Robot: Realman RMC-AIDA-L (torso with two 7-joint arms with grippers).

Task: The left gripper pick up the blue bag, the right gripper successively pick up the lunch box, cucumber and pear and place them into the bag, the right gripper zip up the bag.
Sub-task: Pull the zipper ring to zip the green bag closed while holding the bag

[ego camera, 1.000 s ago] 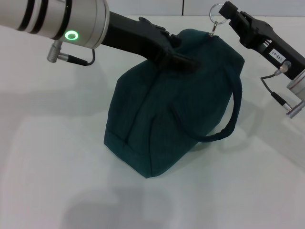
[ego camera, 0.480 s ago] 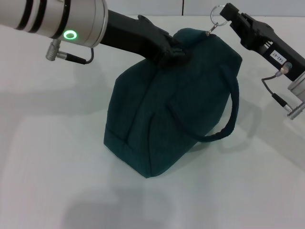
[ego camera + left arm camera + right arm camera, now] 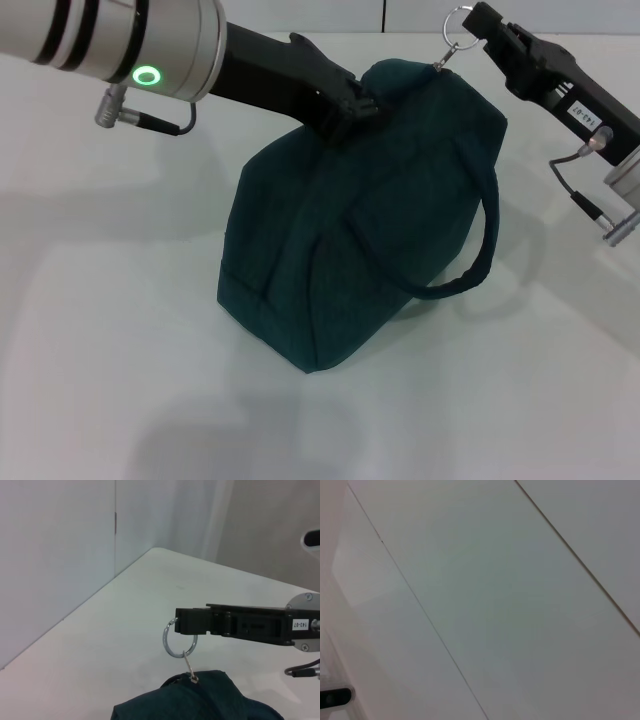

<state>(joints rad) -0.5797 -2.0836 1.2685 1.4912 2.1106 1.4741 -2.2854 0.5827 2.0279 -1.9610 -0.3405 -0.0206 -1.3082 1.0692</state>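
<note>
You see the blue bag (image 3: 365, 215) standing on the white table (image 3: 120, 330), its long axis running from the near-left corner up toward the far right, with the zipped ridge tilting upward toward the far right end. It sits roughly in the middle of the head view and fills only part of it. The fabric is matte, dark teal and woven, with soft folds at the near corner; one loop handle (image 3: 470, 265) droops off the right flank in a rounded arc.

The right gripper (image 3: 478, 22) sits at the bag's far top end, its black fingers closed on the ring pull (image 3: 457, 25), a thin silver metal circle hanging by a small link from the zipper's end. In the left wrist view you see that same ring (image 3: 179, 639) pinched at the tip of the black jaw block, with the bag's peak (image 3: 200, 700) just below it.

The left gripper (image 3: 352, 108) lies against the top ridge of the bag near its middle; its fingertips merge with the dark cloth, so you cannot tell whether they are closed or what they hold.

The bag's interior is hidden. The right wrist view shows only pale flat panels with thin seams and a dark oval device at the lower left.
</note>
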